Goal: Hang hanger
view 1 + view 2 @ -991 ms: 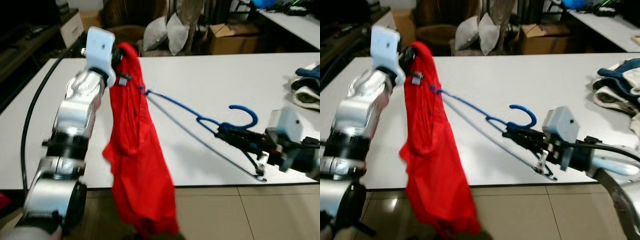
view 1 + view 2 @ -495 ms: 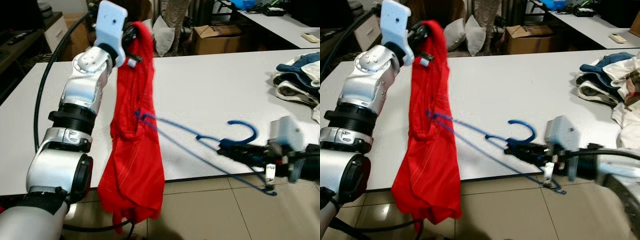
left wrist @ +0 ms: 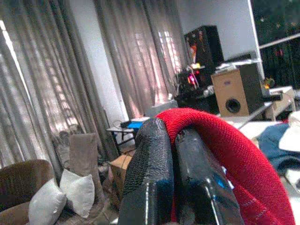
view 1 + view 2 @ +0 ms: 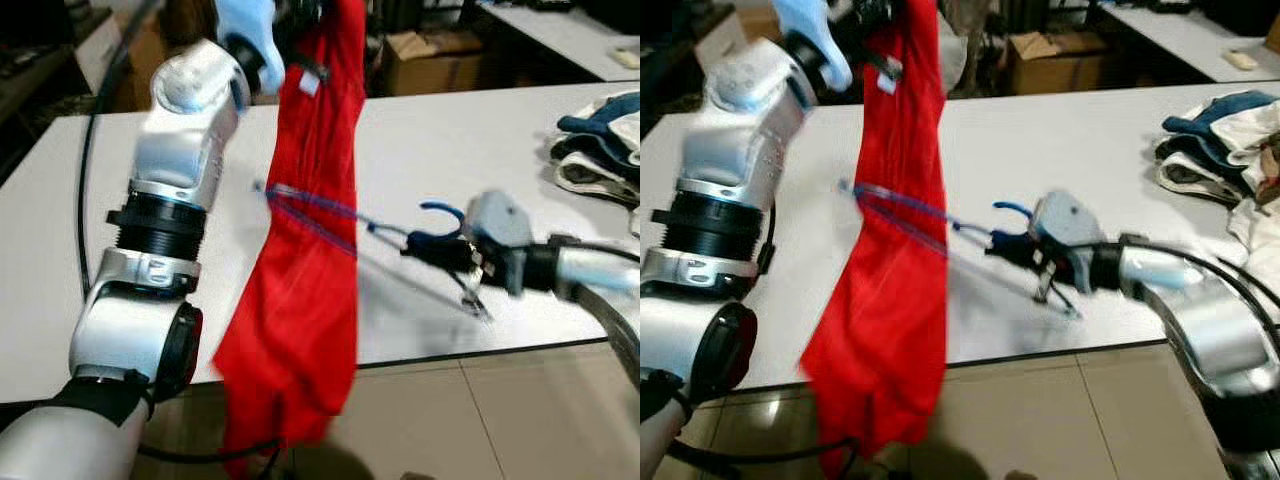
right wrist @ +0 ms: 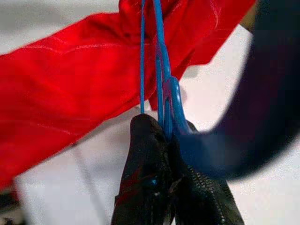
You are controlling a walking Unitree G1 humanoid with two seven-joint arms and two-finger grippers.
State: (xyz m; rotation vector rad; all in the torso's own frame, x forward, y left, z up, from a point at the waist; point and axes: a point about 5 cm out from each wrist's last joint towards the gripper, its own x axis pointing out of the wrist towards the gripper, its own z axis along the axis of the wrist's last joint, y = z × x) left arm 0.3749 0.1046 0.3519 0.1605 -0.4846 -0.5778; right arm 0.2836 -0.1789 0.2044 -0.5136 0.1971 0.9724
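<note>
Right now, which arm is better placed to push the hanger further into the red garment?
Right, probably. The right gripper is shut on the blue hanger at its hook end, with the far tip already against the red garment. The left gripper is busy pinching the garment's top, holding it up.

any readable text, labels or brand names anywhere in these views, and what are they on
None can be read.
The white tag on the red garment, near the top where the left gripper holds it: too small and blurred.
The cardboard box behind the white table: no legible print.
The blue hanger in the right gripper: no marking visible.
</note>
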